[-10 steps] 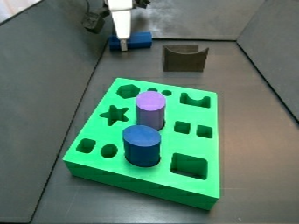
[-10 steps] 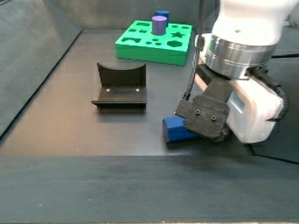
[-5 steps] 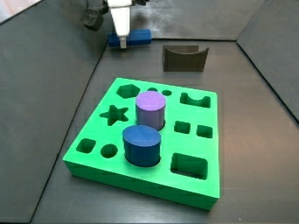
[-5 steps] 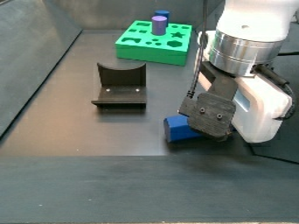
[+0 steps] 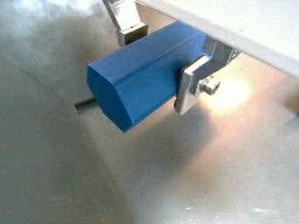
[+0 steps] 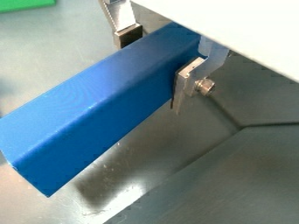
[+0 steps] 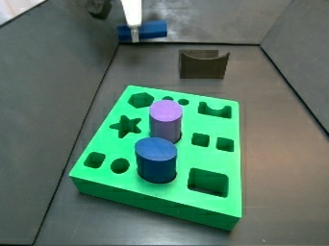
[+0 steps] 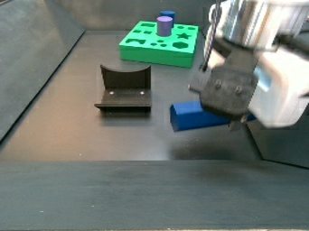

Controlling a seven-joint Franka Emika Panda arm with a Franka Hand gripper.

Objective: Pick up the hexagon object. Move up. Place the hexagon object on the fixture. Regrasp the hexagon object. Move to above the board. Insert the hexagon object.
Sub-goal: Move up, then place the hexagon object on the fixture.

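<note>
Fingers (image 5: pixel 194 80) clamped on the hexagon object (image 5: pixel 146 73): silver plates press flat against two opposite faces, seen in both wrist views, the near plate with its screw squarely on the blue side. Gripper (image 6: pixel 162 59) holds the prism near one end; most of its length juts out past the jaws toward the camera in a wrist view (image 6: pixel 93 118), so the grip is well off-centre. In a side view the hexagon object (image 8: pixel 191 115) hangs roughly level, clear of the floor with a shadow under it, below the gripper (image 8: pixel 227 90). In the far side view the piece (image 7: pixel 149 31) is up at the back of the cell, beside the fixture (image 7: pixel 203 63) but apart from it, not yet over the notch. Board (image 7: pixel 167 154) sits well apart, nearer that camera, with a purple cylinder (image 7: pixel 166 121) and a dark-blue cylinder (image 7: pixel 156 159) standing in two of its holes. Judgement on handling: matte, rigid, probably light printed plastic; flat faces give the pads good purchase, little risk of slipping, no fragility to speak of. The long overhang is the weak point, since any knock on the free end could twist it in the pads. The regrasp at the fixture (image 8: pixel 123 87) should take opposite flats again, gripping so the piece can hang upright for insertion.
</note>
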